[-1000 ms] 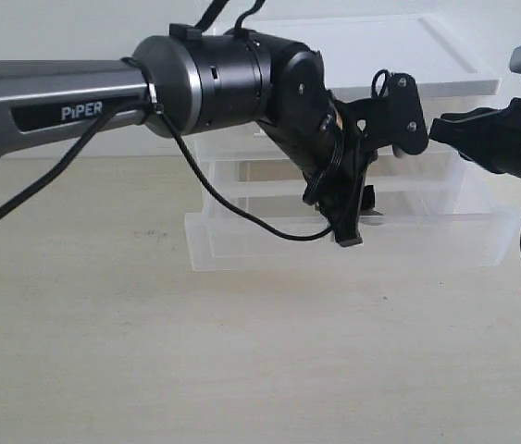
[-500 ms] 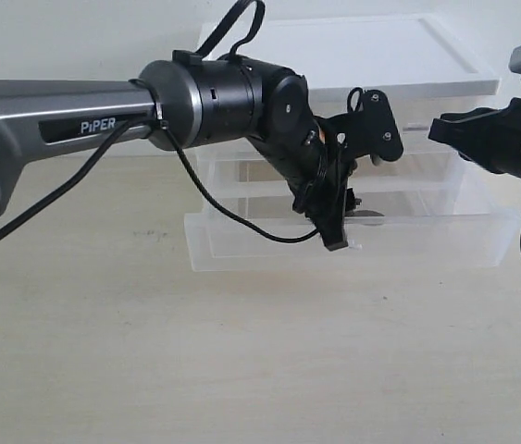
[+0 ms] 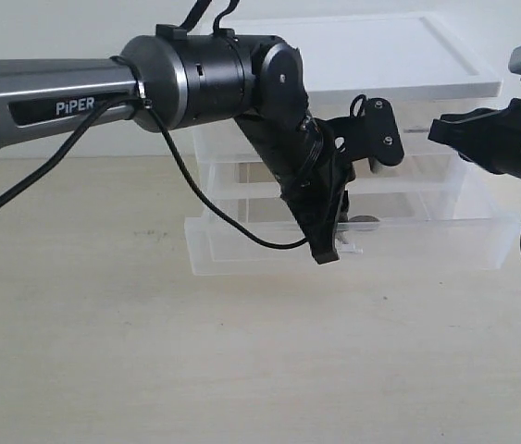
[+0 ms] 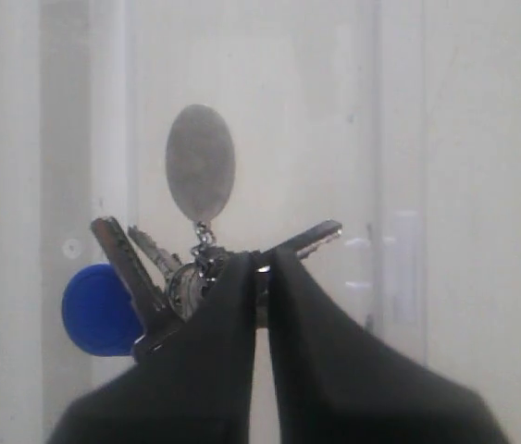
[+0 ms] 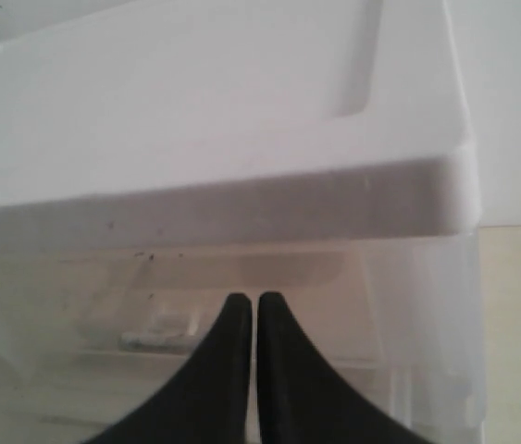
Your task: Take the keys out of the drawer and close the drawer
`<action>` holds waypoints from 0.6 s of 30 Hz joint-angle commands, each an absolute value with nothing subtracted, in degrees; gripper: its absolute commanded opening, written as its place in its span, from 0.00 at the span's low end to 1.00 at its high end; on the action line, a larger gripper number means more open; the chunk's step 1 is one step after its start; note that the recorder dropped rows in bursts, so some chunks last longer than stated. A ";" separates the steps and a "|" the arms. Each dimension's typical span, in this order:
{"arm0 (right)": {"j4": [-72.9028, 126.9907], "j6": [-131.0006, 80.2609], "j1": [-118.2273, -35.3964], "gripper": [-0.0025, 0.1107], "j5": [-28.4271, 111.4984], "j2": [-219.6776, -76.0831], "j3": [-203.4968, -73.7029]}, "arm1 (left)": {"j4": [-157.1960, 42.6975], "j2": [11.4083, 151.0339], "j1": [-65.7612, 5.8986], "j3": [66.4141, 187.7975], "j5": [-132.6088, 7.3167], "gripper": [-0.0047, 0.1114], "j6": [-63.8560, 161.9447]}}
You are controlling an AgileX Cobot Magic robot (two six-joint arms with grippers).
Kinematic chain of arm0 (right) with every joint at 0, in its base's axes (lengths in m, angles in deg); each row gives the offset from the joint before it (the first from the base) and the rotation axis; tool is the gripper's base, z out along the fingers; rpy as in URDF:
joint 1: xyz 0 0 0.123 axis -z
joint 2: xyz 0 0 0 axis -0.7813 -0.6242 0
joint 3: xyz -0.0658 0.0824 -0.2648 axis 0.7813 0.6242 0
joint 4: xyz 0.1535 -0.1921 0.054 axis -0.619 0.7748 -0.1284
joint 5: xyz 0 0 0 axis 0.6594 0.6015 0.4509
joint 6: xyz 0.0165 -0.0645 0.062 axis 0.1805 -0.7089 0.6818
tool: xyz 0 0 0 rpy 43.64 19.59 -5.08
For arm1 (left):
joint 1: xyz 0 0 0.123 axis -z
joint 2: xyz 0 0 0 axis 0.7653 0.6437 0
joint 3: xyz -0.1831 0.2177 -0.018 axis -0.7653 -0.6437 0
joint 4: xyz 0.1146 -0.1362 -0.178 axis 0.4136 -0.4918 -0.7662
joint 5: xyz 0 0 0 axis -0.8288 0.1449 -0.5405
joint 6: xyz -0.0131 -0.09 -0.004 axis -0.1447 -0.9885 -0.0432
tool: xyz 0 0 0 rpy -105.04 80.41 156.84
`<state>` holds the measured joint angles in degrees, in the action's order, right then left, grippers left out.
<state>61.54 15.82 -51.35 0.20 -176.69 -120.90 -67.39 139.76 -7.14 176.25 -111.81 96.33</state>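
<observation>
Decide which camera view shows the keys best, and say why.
The left wrist view: the keys, with blue and grey tags, fan out at the left claw tips. The exterior view shows only a grey sliver behind that claw; the right wrist view shows none.

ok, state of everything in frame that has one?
keys: pinched in the left fingers, over the drawer; can't tell if lifted off its floor
drawer: open, pulled out
left gripper: shut on the keys
right gripper: shut, empty, up by the unit's top
upper drawers: look closed
</observation>
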 commanded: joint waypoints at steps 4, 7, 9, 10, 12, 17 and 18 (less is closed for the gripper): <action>62.09 15.40 -51.41 0.02 0.22 -176.75 -121.06 | -69.63 138.90 -5.88 175.95 -116.12 0.08 96.42; 62.09 15.40 -51.41 0.02 0.22 -176.75 -121.06 | -70.75 138.14 -5.67 175.69 -117.45 0.08 97.11; 62.09 15.40 -51.41 0.02 0.22 -176.75 -121.06 | -70.51 137.77 -5.29 175.71 -117.80 0.08 97.11; 62.09 15.40 -51.41 0.02 0.22 -176.75 -121.06 | -70.51 137.78 -5.24 175.71 -118.25 0.08 97.11; 62.09 15.40 -51.41 0.02 0.22 -176.75 -121.06 | -70.51 137.78 -5.24 175.71 -120.09 0.08 97.11; 62.09 15.40 -51.41 0.02 0.22 -176.75 -121.06 | -68.75 137.41 -5.24 174.16 -121.24 0.08 97.11; 62.09 15.40 -51.41 0.02 0.22 -176.75 -121.06 | -68.10 137.27 -5.24 173.72 -120.68 0.08 97.11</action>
<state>61.99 15.82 -51.35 0.42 -176.69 -120.90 -67.84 137.86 -6.01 175.52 -116.98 97.13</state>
